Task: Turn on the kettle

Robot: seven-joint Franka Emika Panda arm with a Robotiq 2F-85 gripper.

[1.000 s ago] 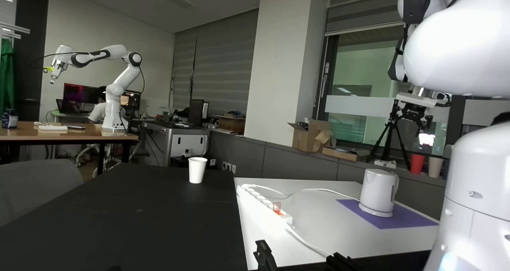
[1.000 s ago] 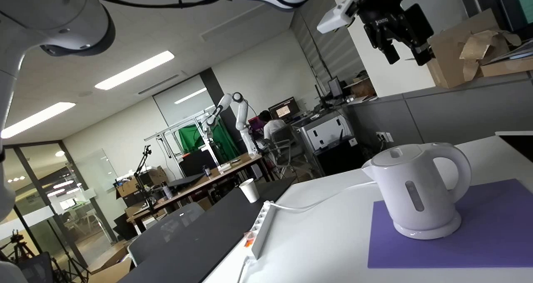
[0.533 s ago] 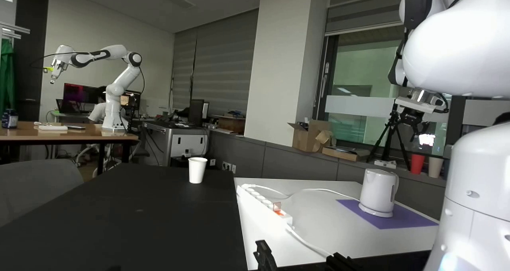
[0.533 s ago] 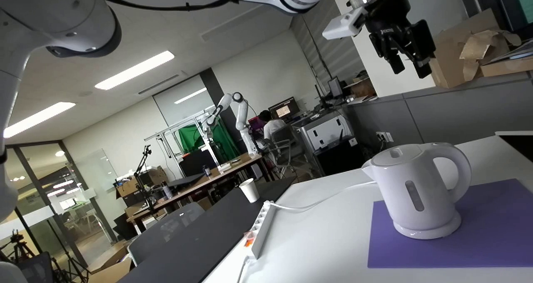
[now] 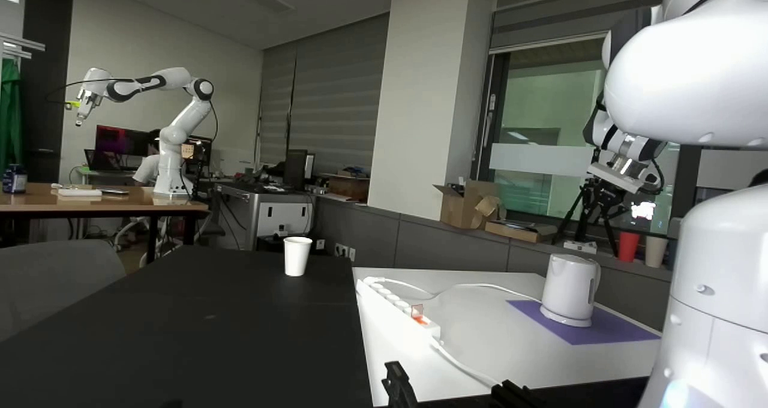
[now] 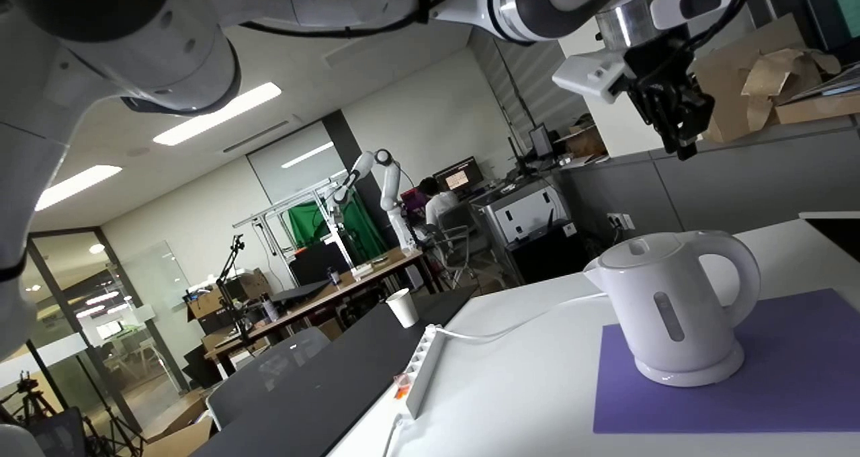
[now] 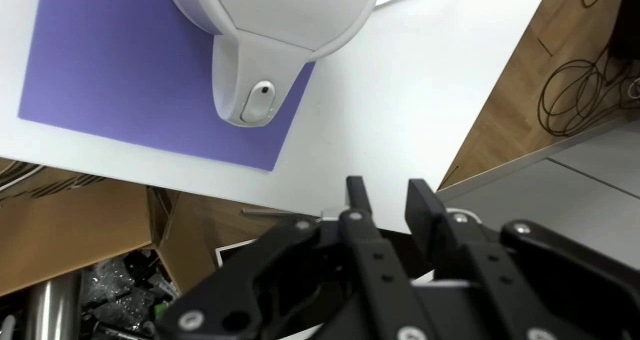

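Observation:
The white kettle (image 6: 645, 302) stands upright on a purple mat (image 6: 799, 369) in both exterior views. In the wrist view the kettle (image 7: 285, 10) is cut off by the top edge, its lid and handle seen from above. An oval switch with a dark dot (image 7: 259, 101) shows on the handle. My gripper (image 7: 385, 182) has a narrow gap between its fingertips, with nothing in it. It hangs in the air above the kettle's level, touching nothing, and points downward at a tilt in an exterior view (image 6: 682, 151).
A white cable runs from the kettle to a power strip (image 6: 423, 369) with an orange-red switch. A paper cup (image 5: 297, 257) stands on the black table (image 5: 198, 318). Below the white table's edge, an open cardboard box (image 7: 75, 225) shows in the wrist view.
The gripper has come down somewhat and tilted, and its fingers have moved from wide apart to a narrow gap. The kettle has stayed where it was.

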